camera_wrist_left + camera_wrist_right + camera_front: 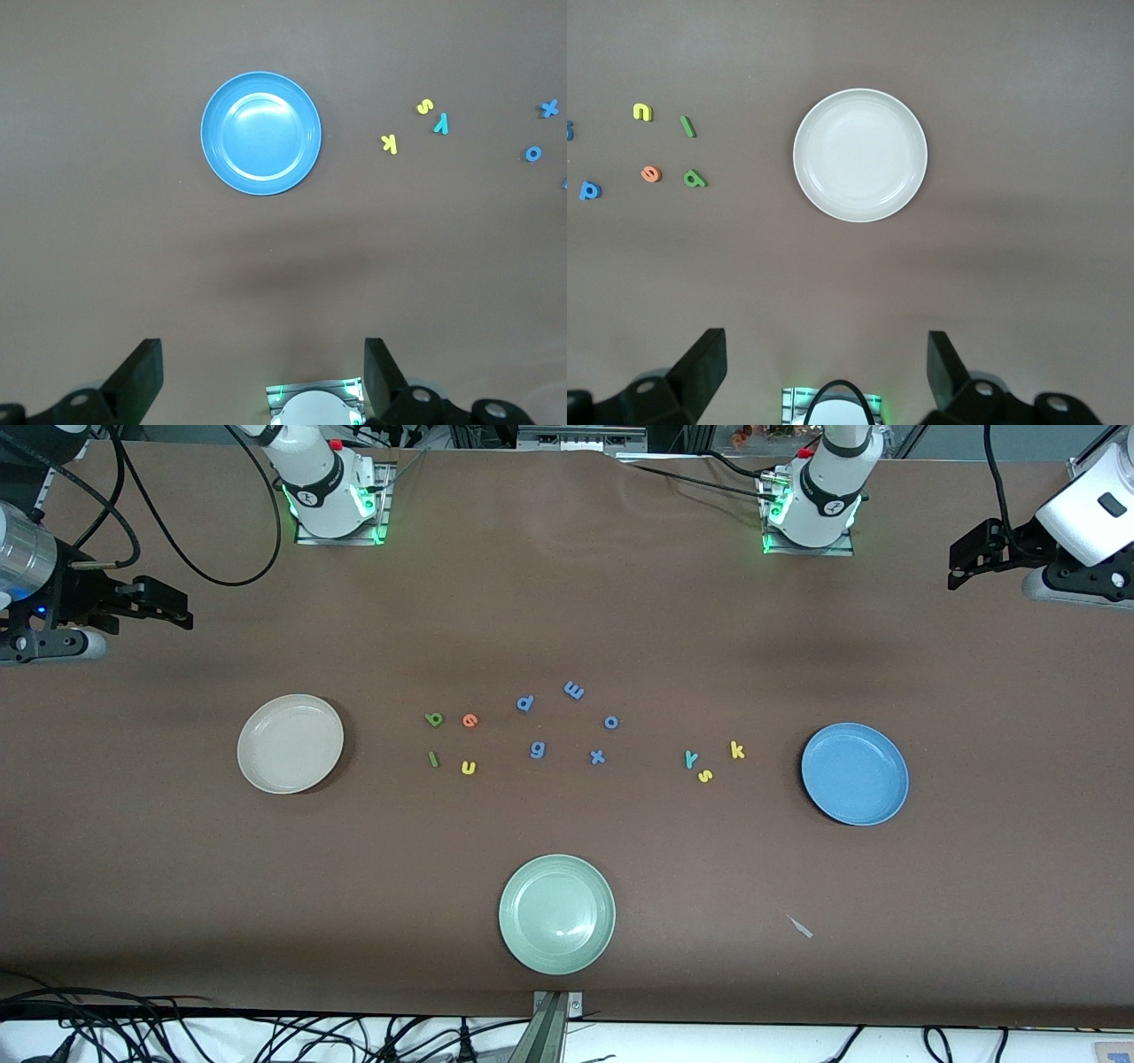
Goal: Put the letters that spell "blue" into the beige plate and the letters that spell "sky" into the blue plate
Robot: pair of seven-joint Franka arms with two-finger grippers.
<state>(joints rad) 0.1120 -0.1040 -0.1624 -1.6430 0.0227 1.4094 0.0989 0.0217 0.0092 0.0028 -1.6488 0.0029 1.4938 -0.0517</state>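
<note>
The beige plate [290, 743] [860, 155] lies empty toward the right arm's end. Beside it on the table are green b [433, 718], orange e [469, 720], dark green l [432, 758] and yellow u [469, 767]. The blue plate [855, 773] [261, 133] lies empty toward the left arm's end, with teal y [691, 758], yellow s [705, 776] and yellow k [737, 749] beside it. My right gripper [173, 607] [826, 350] hangs open high at its table end. My left gripper [957, 565] [261, 354] hangs open high at the other end. Both hold nothing.
A pale green plate [556, 913] sits nearest the front camera, mid-table. Blue-purple letters d [525, 702], m [573, 689], o [610, 722], g [537, 749] and x [597, 756] lie between the two letter groups. A small pale scrap [800, 926] lies near the front edge.
</note>
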